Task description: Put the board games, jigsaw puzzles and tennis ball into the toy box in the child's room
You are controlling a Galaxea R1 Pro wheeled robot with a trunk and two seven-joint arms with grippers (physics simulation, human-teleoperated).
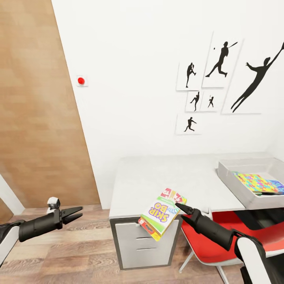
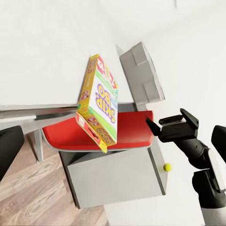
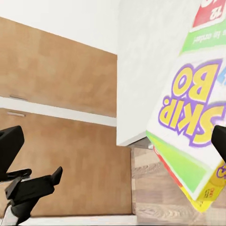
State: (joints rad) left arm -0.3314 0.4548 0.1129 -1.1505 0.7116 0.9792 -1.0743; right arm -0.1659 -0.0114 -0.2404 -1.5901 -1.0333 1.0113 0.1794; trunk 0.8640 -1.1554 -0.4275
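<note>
Surface (image 1: 165, 177): long pale grey top ahead of the right claw, bare between its near edge and the tray; white drawers below.
Tray (image 1: 232, 177): light grey, flared walls, on the surface beyond the right claw and to its right, well apart from it. One jigsaw-patterned square (image 1: 256, 182) lies inside, with a dark flat item along its near right edge, too small to identify.
Chair (image 1: 232, 232): red seat directly beneath the right arm, tucked under the surface.
Card game box (image 1: 162, 213): Skip-Bo print, tilted, lower corner hanging past the near edge of the surface, at the tip of the right claw.
Right claw (image 1: 182, 208): fingers wide open at the box's right edge. Not holding the box, which rests on the surface, jutting over its near edge.
Left claw (image 1: 73, 214): fingers wide open, nothing between them, well apart from the box, over wooden floor.
Ball (image 2: 167, 166): small yellow-green dot in the left wrist view, near the right arm; its support cannot be told.
Step in hand: reaching for the box.
Advice: grip the box first, then lift so the hanging corner clears the surface edge, travel right and forward, level the box, release low over the tray's free near half.
Risk: edge grip may let the box swing or slip.
</note>
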